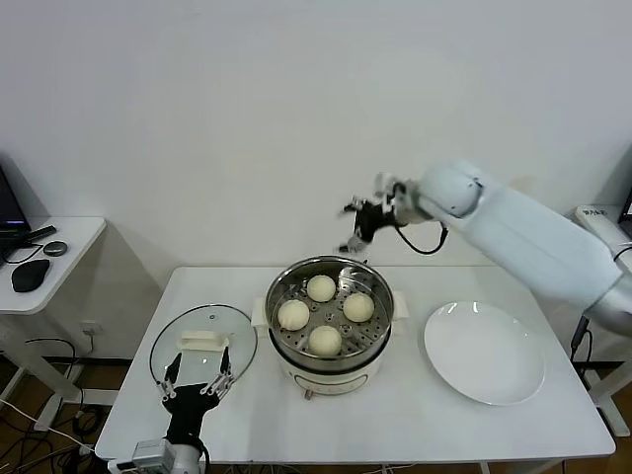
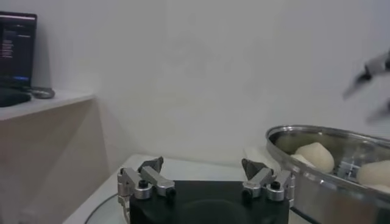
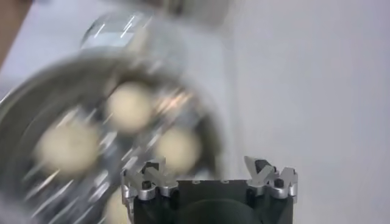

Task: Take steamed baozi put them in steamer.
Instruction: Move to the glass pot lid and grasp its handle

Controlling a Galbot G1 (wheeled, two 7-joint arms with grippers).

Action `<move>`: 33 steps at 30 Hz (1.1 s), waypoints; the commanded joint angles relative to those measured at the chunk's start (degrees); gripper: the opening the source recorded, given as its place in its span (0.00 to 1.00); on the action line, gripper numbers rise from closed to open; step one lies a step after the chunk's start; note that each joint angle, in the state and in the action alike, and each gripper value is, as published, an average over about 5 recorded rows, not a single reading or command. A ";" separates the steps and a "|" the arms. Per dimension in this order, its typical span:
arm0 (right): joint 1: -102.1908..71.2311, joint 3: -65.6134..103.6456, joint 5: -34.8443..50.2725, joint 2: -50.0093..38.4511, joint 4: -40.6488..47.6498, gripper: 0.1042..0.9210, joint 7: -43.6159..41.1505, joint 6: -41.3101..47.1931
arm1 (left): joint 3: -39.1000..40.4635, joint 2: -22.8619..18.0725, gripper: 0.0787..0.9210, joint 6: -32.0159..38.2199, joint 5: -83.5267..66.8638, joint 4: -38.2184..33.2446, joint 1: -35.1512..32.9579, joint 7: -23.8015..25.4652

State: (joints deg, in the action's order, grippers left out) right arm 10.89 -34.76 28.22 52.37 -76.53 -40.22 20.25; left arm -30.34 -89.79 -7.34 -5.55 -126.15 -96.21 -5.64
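White wall backed a white surface [image 1: 415, 415], on which the steamer [image 1: 329, 331] stood at the centre. All four baozi [image 1: 321, 287] lay on its perforated tray, spaced around the middle and apart from one another. A plate [image 1: 484, 352] to the right of the steamer was bare, and a glass lid [image 1: 202, 341] lay flat to the left.

The right pincer [image 1: 354, 225] was raised above the far rim of the steamer, jaws spread wide and holding nothing. The left pincer [image 1: 195, 383] hovered at the near left over the lid, likewise spread and holding nothing.

Judging by this, the loading step looked finished, with no bun left outside the steamer. The next move probably called only for the right arm to draw clear of the pot without knocking its rim.
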 commanded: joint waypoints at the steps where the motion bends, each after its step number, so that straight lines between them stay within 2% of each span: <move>1: -39.68 56.34 6.36 -0.10 -5.79 0.88 28.02 -10.18 | -0.92 0.56 0.88 2.79 2.60 2.25 0.76 0.43; 5: -55.04 67.90 6.92 5.66 -10.50 0.88 33.88 -13.95 | -2.67 2.12 0.88 3.81 7.19 4.99 2.14 0.35; 8: -64.68 73.90 6.56 9.91 -13.27 0.88 36.13 -16.62 | -3.41 3.63 0.88 5.22 15.95 7.67 3.66 -0.06; 15: -82.53 80.81 4.03 17.62 -19.80 0.88 38.10 -18.47 | -4.47 5.12 0.88 7.99 59.67 14.74 10.36 -1.15; 19: -86.47 81.99 3.91 19.49 -22.95 0.88 38.55 -18.64 | -4.72 9.69 0.88 8.35 83.38 20.03 13.12 -4.92; 23: -86.33 81.54 3.74 19.74 -23.41 0.88 38.77 -18.60 | -2.69 15.23 0.88 7.98 95.58 25.21 13.63 -9.74; 24: -86.06 81.31 3.68 19.83 -23.33 0.88 38.78 -18.52 | -2.02 16.19 0.88 7.24 98.45 26.08 13.71 -9.01; 28: -85.12 80.47 3.44 20.17 -23.13 0.88 38.77 -18.17 | 0.56 20.46 0.88 4.97 106.19 29.28 15.03 -0.97; 33: -84.82 80.20 3.36 19.95 -22.99 0.88 38.63 -18.05 | 0.05 22.88 0.88 8.08 105.02 37.04 21.53 -1.06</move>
State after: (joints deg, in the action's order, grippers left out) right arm -66.88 41.16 31.81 69.87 -96.96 -3.88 3.34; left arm -31.94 -75.76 -0.97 70.96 -103.76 -83.51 -9.56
